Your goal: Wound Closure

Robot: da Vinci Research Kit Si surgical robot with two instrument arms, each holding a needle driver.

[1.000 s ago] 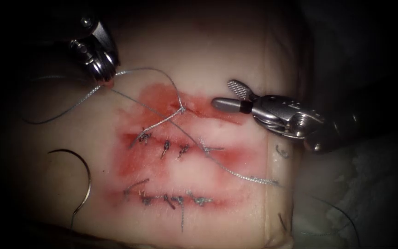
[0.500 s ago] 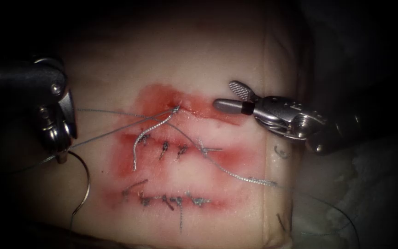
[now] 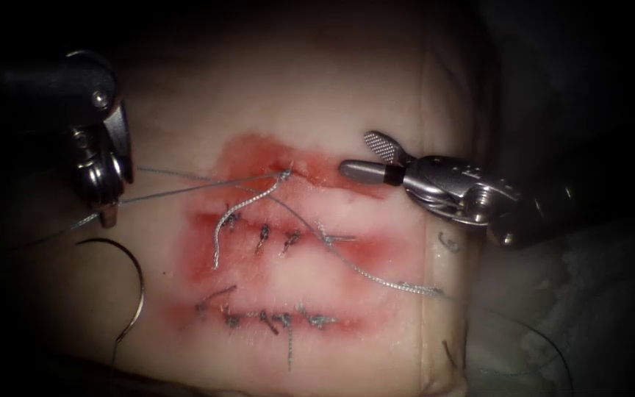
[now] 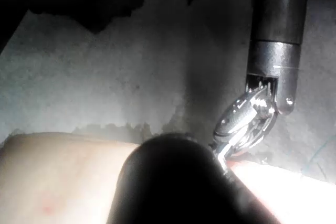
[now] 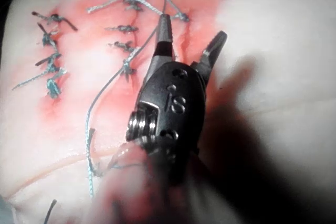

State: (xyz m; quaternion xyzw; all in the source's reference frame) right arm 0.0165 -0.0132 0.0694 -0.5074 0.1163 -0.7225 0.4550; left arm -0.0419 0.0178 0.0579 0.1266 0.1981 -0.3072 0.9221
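Note:
The tissue [image 3: 332, 88] has its top cut [image 3: 317, 176] wet with red fluid. A knot [image 3: 284, 175] sits at that cut's left end. From it the thread [image 3: 185, 190] runs taut to my left tool [image 3: 109, 213], which is shut on it, left of the cut. My right tool [image 3: 361, 154] hovers open just right of the knot and holds nothing; the right wrist view has its spread jaws [image 5: 191, 38] beside the knot [image 5: 181, 17]. The curved needle [image 3: 137, 283] lies free on the tissue's lower left, not in the tissue. My left tool [image 4: 239, 129] hangs over the tissue.
Two lower cuts [image 3: 281, 239] [image 3: 273, 320] are closed with rows of knotted stitches. A short thread tail [image 3: 218, 235] curls down from the top knot. A long strand [image 3: 384, 279] trails to the tissue's right edge [image 3: 428, 220].
My left tool swung from the upper left down and outward to the left with the thread, then rose slightly. The loose loop at the top cut drew down tight. The right tool stayed put.

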